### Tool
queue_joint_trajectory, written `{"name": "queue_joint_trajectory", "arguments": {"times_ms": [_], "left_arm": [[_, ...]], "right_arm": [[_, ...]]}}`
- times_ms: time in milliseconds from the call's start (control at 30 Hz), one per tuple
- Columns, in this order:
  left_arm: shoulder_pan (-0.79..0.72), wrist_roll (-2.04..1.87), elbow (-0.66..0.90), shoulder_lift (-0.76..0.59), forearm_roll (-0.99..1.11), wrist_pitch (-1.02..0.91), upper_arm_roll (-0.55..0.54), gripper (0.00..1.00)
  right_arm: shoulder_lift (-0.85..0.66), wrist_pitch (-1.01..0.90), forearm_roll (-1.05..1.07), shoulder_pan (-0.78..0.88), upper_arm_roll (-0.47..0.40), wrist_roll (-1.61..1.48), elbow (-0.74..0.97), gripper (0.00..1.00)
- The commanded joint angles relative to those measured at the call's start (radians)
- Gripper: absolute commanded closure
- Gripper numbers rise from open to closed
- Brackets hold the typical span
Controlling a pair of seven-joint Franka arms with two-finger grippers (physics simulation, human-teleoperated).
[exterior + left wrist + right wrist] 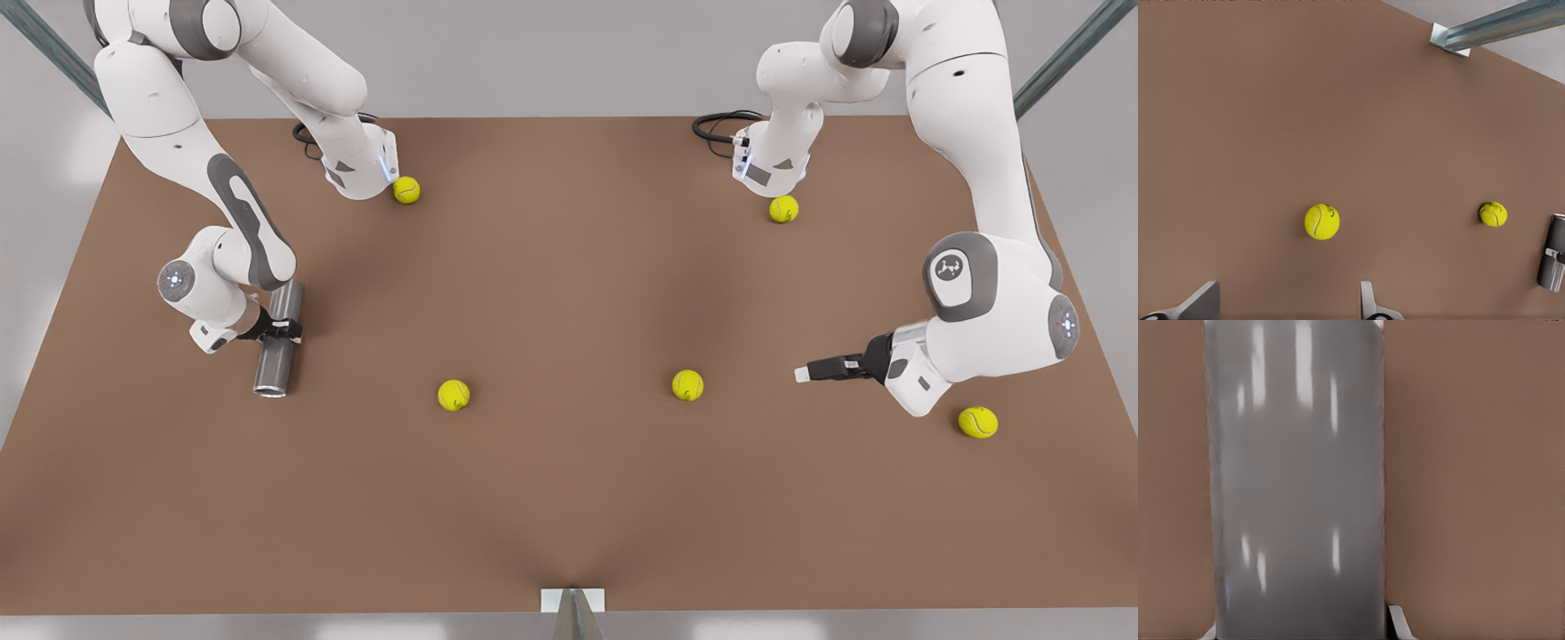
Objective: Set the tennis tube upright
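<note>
While it lies flat on the brown table (569, 498), the tennis tube (276, 342) shows as a plain grey metallic cylinder with an open, lighter-rimmed mouth at its near end. It sits at the front view's left, its long axis running from near to far, mouth toward the lower edge of the frame. The right gripper (283, 330) is clamped across the tube's middle, fingers closed on its sides; its wrist view shows the glossy tube wall (1295, 487). At the front view's right the left gripper (805, 374) hangs level above the table, fingers spread and holding nothing. Five tennis balls (453, 395) are scattered over the table, well apart from the tube.
</note>
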Motion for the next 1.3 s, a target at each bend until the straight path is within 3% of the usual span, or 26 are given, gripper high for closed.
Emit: {"name": "queue_joint_trajectory", "arguments": {"times_ms": [0, 967, 1267], "left_arm": [[0.000, 0.000, 0.000, 0.000, 0.001, 0.000, 0.000, 0.00], [0.000, 0.000, -0.002, -0.002, 0.002, -0.002, 0.000, 0.00], [0.000, 0.000, -0.002, -0.003, 0.002, -0.003, 0.000, 0.00]], "right_arm": [[-0.001, 0.000, 0.000, 0.000, 0.000, 0.001, 0.000, 0.23], [-0.001, 0.000, 0.000, 0.000, 0.000, -0.008, -0.002, 0.32], [-0.091, -0.043, 0.000, 0.015, 0.002, -0.018, -0.008, 0.32]]}}
